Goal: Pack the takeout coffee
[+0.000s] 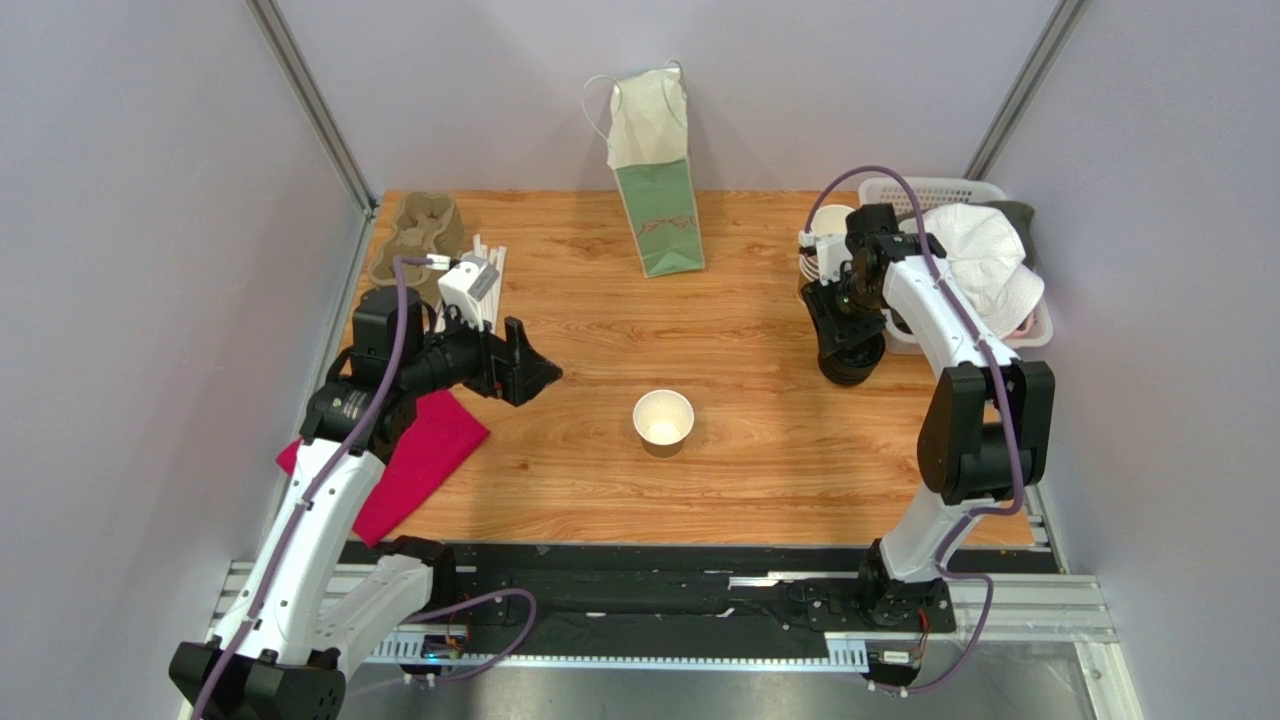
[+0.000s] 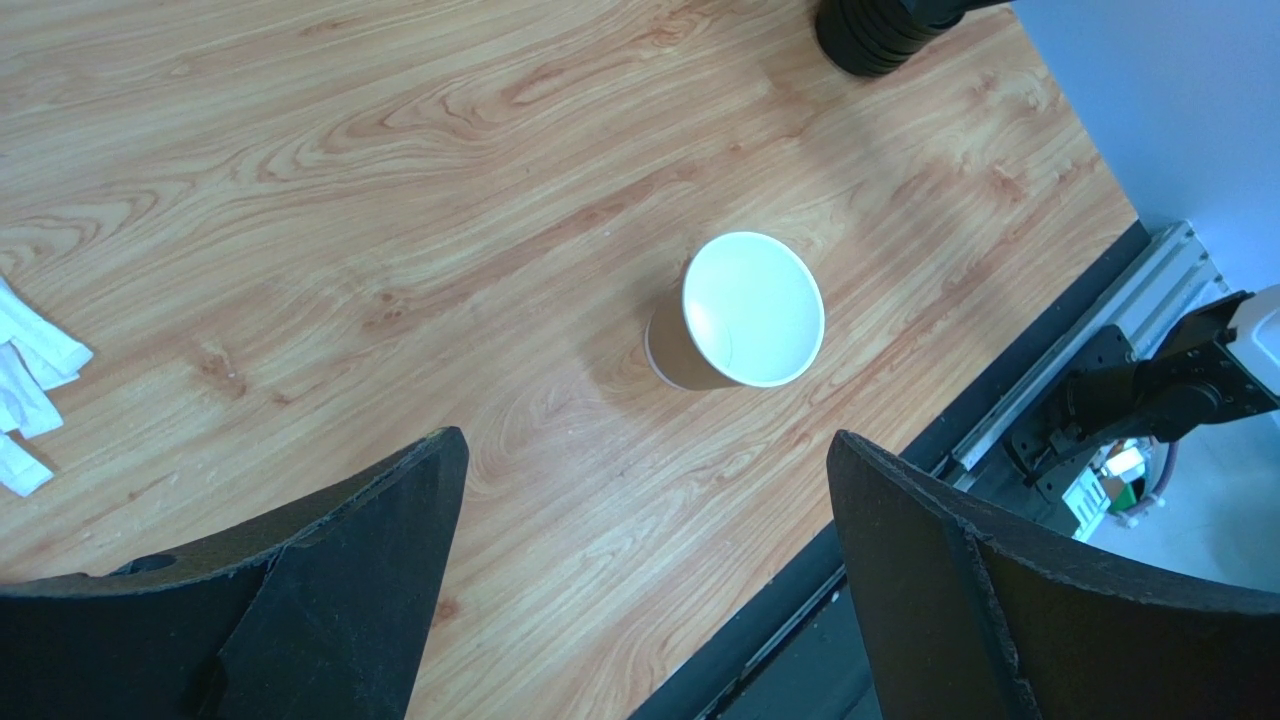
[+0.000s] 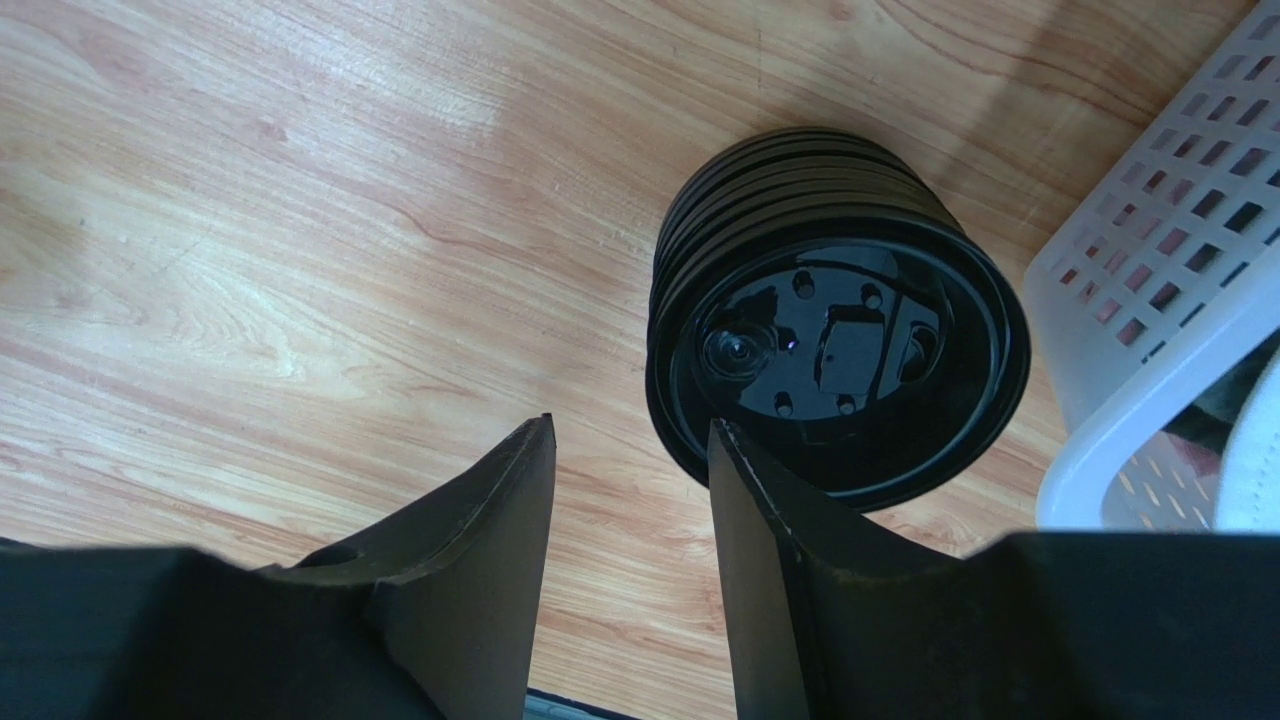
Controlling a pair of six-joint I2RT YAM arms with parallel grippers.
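Observation:
A small kraft-brown paper cup (image 1: 663, 419) stands upright near the middle of the table, its white inside showing and no lid on it; it also shows in the left wrist view (image 2: 736, 312). No cup with a black lid is in view. A stack of black round lids (image 1: 851, 360) sits at the right, also in the right wrist view (image 3: 837, 353). My left gripper (image 1: 529, 368) (image 2: 643, 438) is wide open and empty, left of the cup. My right gripper (image 1: 842, 308) (image 3: 631, 423) hovers at the left edge of the lid stack, jaws narrowly apart with the stack's edge and some wood between them.
A green and white paper bag (image 1: 657, 188) stands at the back centre. A white basket (image 1: 977, 195) with white cloth is at the back right, with paper cups (image 1: 824, 240) beside it. A cardboard cup carrier (image 1: 418, 233), white packets (image 1: 489, 278) and a red cloth (image 1: 406, 458) lie at the left.

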